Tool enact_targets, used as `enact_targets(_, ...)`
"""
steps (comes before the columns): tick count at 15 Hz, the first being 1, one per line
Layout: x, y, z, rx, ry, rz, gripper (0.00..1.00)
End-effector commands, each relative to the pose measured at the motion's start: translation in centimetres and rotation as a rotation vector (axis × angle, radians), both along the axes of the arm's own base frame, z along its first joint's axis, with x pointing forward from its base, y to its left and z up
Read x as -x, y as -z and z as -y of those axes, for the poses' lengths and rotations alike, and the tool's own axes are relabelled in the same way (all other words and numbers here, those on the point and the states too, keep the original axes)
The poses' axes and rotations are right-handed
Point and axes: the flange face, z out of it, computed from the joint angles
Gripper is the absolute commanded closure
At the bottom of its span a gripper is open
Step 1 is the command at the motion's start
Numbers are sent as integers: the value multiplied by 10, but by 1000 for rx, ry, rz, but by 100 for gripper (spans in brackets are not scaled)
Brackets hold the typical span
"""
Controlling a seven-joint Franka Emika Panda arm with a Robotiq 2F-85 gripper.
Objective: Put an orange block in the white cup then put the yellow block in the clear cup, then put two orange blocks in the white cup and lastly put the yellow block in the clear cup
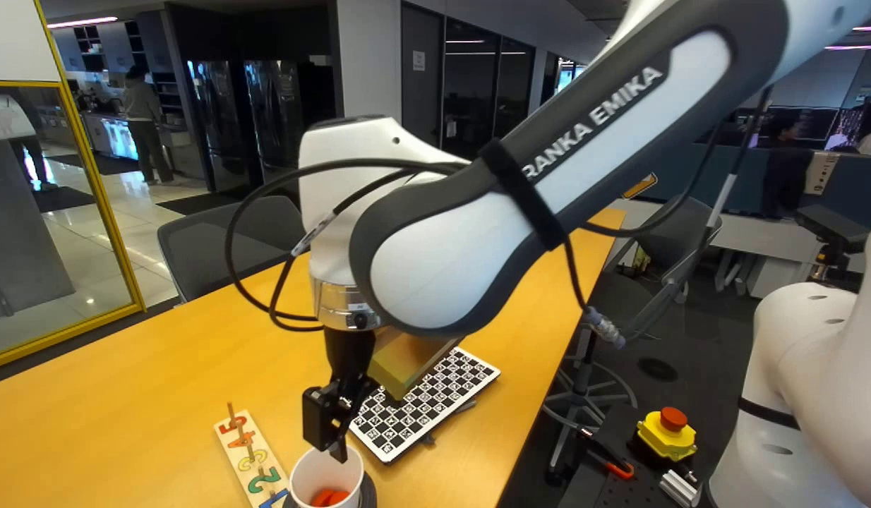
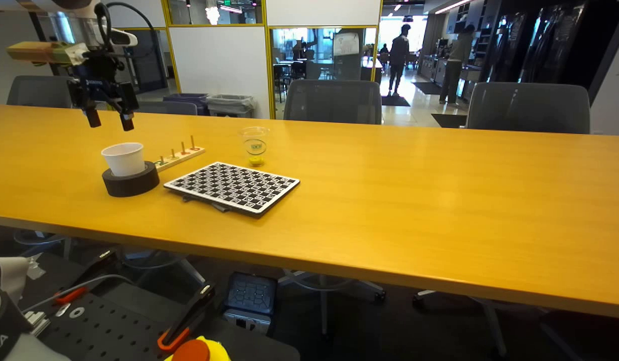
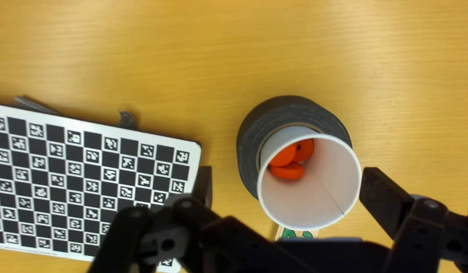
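The white cup stands in the ring of a black tape roll. It also shows in an exterior view and in the wrist view. Three rounded orange blocks lie at its bottom; some orange also shows in an exterior view. My gripper is open and empty above the white cup. In the wrist view its fingers are on either side of the cup's mouth. The clear cup stands upright farther along the table, with yellow at its bottom; I cannot tell how many blocks.
The black tape roll surrounds the white cup's base. A checkered board lies between the two cups, nearer the table's front edge. A wooden number strip with upright pegs lies behind the white cup. Chairs stand along the table's far side.
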Motion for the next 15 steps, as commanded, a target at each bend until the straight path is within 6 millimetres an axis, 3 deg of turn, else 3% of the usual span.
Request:
enact_targets(1, 45, -37, 37, 7, 96, 16, 0)
enact_targets(9, 101, -92, 130, -17, 295, 42, 0)
enact_targets(15, 125, -124, 168, -17, 84, 29, 0)
